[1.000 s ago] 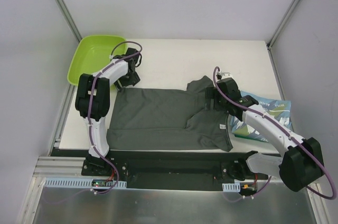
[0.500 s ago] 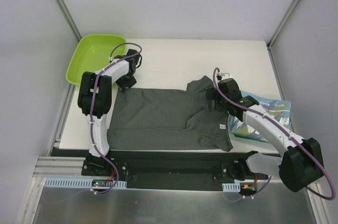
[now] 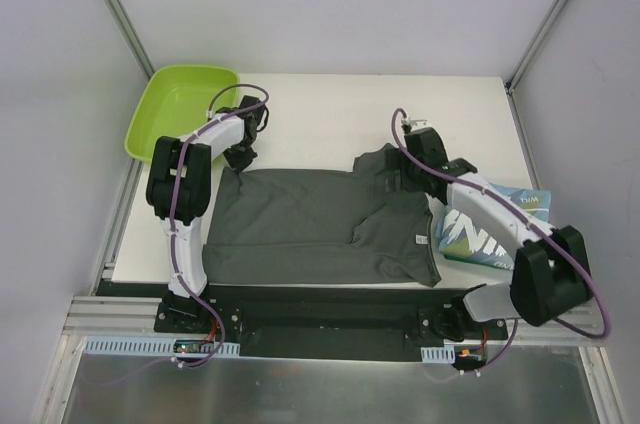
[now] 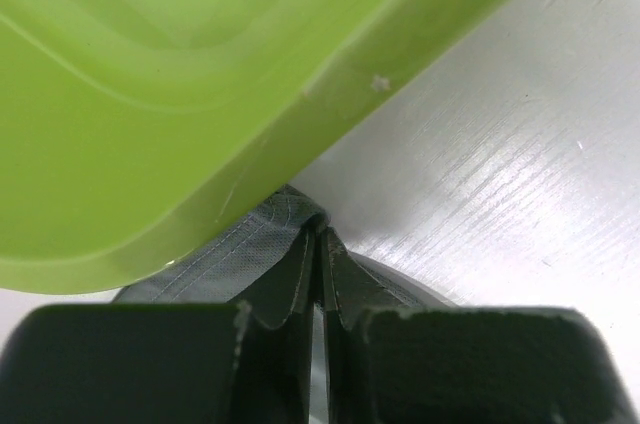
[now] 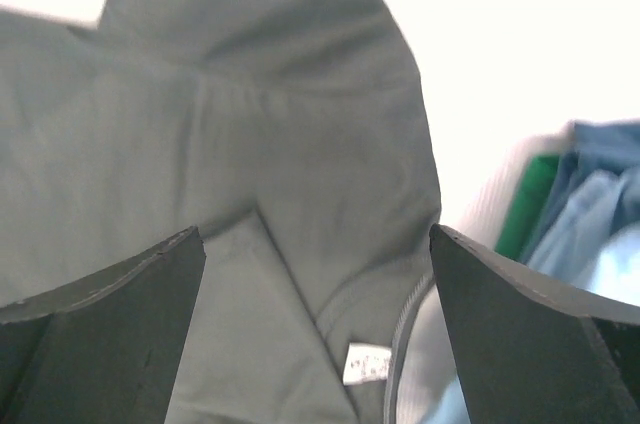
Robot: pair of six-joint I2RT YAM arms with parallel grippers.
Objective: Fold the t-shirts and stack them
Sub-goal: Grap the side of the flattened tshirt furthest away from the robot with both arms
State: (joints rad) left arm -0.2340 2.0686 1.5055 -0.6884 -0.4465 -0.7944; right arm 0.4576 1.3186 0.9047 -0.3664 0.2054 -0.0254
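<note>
Top external view shows the dark grey tee [image 3: 300, 224] only partly folded mid-frame on the worktop [image 3: 320, 109], its upper-left corner pinched by the left fingers [image 4: 285, 294], the right fingers [image 5: 90, 344] spread above it, and the teal tee [image 3: 490, 234] unstacked at right.

You have a plain dark grey t-shirt [image 3: 300, 224] with a small white label [image 5: 365, 362], a light blue-teal t-shirt [image 3: 468, 240] with white lettering, a lime-green tray [image 3: 150, 104], a white counter [image 3: 330, 114]
</note>
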